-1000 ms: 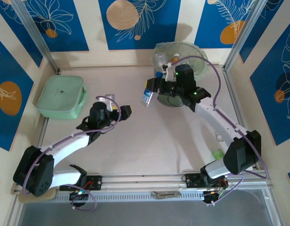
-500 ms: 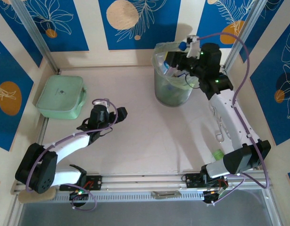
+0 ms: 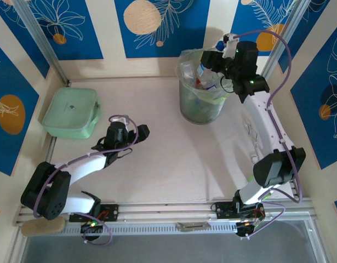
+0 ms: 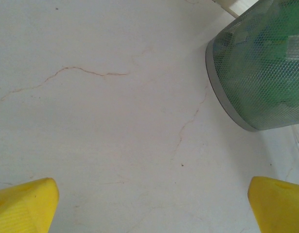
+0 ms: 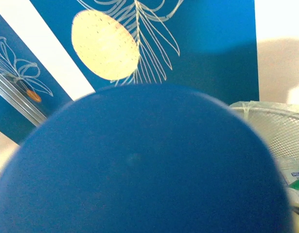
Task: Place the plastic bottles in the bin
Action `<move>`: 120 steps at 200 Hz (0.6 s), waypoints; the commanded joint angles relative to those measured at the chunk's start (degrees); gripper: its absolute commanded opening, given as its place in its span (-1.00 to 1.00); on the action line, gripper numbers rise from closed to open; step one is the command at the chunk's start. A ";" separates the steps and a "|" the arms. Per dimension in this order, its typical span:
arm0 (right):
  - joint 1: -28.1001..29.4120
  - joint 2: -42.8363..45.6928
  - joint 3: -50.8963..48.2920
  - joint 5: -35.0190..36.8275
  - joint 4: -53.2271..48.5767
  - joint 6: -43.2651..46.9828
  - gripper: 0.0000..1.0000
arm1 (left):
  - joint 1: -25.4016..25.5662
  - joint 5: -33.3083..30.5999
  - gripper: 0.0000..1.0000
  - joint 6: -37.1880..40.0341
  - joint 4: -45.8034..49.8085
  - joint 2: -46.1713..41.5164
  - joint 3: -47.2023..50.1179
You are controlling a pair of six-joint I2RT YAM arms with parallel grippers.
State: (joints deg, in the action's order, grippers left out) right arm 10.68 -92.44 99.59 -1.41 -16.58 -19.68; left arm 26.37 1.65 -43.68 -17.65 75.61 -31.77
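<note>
Grey mesh bin (image 4: 246, 68); right claw (image 3: 216, 52) grips blue-capped bottle (image 5: 139, 170).

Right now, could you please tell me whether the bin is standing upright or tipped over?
Upright. The bin stands on its base on the table, its bag-lined mouth facing up.

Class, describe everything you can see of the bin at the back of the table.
The bin is a tall round grey mesh bucket, upright on the far side of the table, lined with a pale green bag folded over its rim. Bottles, clear and green, show inside. The right gripper hangs over its rim, holding a blue-capped bottle.
</note>
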 commanded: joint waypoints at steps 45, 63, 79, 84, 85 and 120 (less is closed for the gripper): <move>1.49 -5.95 3.14 3.42 -5.35 3.49 0.09 | -0.35 1.43 0.99 -1.23 -1.25 0.17 0.74; 1.44 -7.80 4.72 5.54 -6.21 4.21 0.09 | -0.36 1.59 0.99 -1.31 -1.48 0.50 0.66; 1.09 -10.16 7.68 7.49 -8.16 4.23 0.10 | -0.37 1.94 0.99 -1.53 -1.74 0.94 0.44; 0.96 -10.93 8.68 7.77 -8.73 4.20 0.12 | -0.36 2.10 0.99 -1.61 -1.85 1.08 0.39; 0.90 -11.10 8.90 7.80 -8.87 4.16 0.13 | -0.31 2.12 0.99 -1.60 -1.86 1.10 0.39; 0.44 -15.45 15.62 7.24 -13.83 2.78 0.28 | -0.35 2.57 0.99 -2.02 -2.06 1.07 0.29</move>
State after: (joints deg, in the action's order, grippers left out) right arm 11.81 -105.38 111.42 3.27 -25.78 -17.34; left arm 26.37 2.96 -44.99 -18.17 76.38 -31.48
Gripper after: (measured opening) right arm 0.614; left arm 0.993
